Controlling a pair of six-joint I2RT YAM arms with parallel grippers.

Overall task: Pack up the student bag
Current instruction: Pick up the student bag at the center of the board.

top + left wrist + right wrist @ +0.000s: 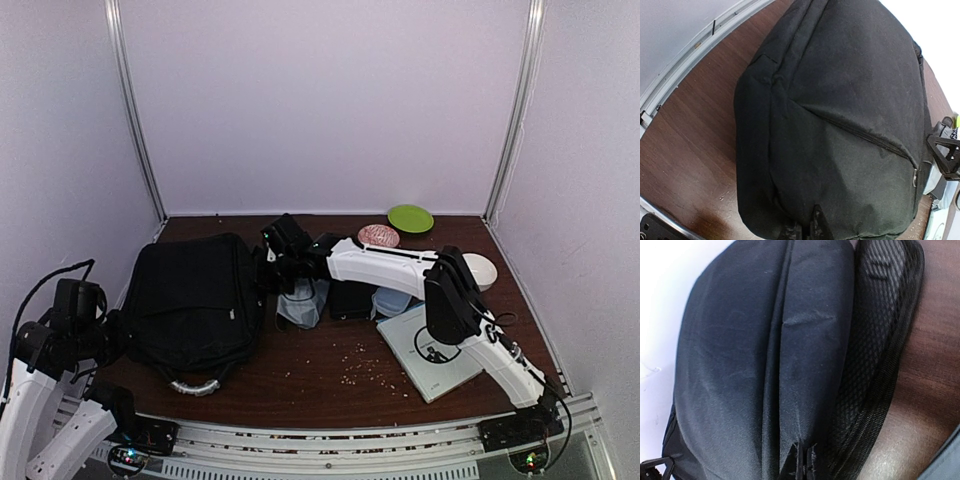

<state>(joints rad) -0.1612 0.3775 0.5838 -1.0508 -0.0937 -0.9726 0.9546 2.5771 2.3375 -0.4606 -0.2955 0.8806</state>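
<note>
The student bag (190, 300) is a large black fabric bag lying flat on the left half of the table, its silvery-grey handle (195, 385) at the near end. My left gripper (112, 335) is at the bag's left edge. In the left wrist view its dark fingertips (807, 227) are shut on a fold of the bag (840, 115). My right gripper (268, 268) reaches across to the bag's right edge. In the right wrist view it (805, 462) is shut, pinching a crease of the bag's cloth (755, 355) beside a mesh strap (875, 355).
Right of the bag lie a grey pouch (302, 303), a small black case (350, 298) and a blue container (392, 300). A white book (430, 350) sits under the right arm. A green plate (410, 218), a pink dish (378, 236) and a white round item (478, 270) stand behind. Crumbs (370, 370) dot the wood.
</note>
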